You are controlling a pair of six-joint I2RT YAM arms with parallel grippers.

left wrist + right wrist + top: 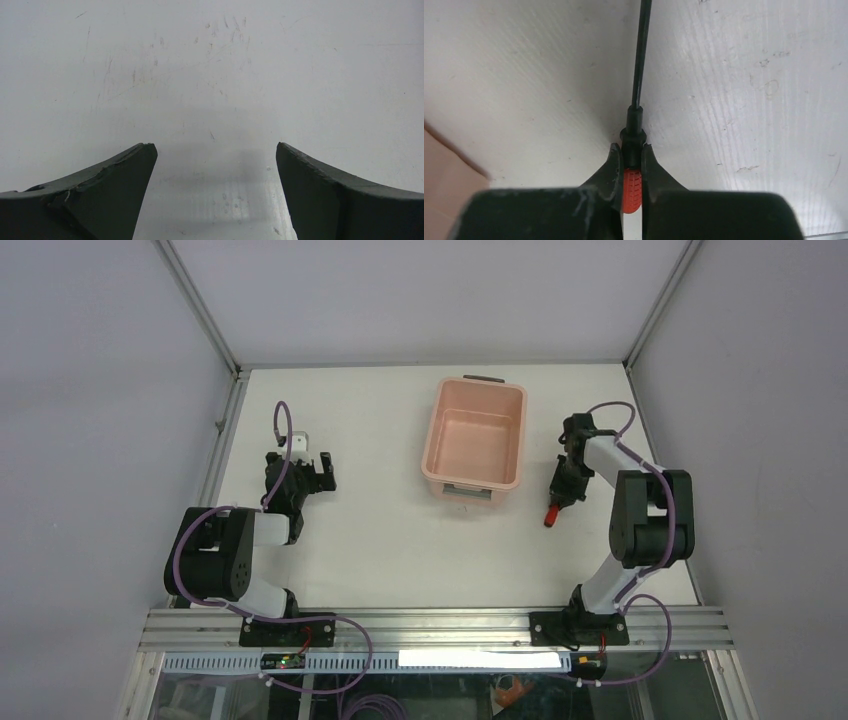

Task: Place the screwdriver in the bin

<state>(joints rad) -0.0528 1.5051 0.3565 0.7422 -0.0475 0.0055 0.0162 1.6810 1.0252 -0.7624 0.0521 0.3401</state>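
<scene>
Seen from above, a salmon-pink bin (472, 481) sits toward the back middle of a white counter (380, 530). Just beside the bin's right side, outside it, the right pincer (631, 150) is pinching the red handle of the screwdriver (633, 190), whose thin dark shaft points away from the wrist camera. On the far left, well apart from the bin, the left pincer (215, 145) is spread wide over bare scratched counter, holding nothing.

White table (380, 560), scuffed w/ fine scratches in both wrist views. Grey walls (90, 390) on 3 sides, alu frame posts (200, 305) at rear corners. Slotted alu rail (430, 625) along near edge. Orange item (508, 691) below rail, too blurred to ID.
</scene>
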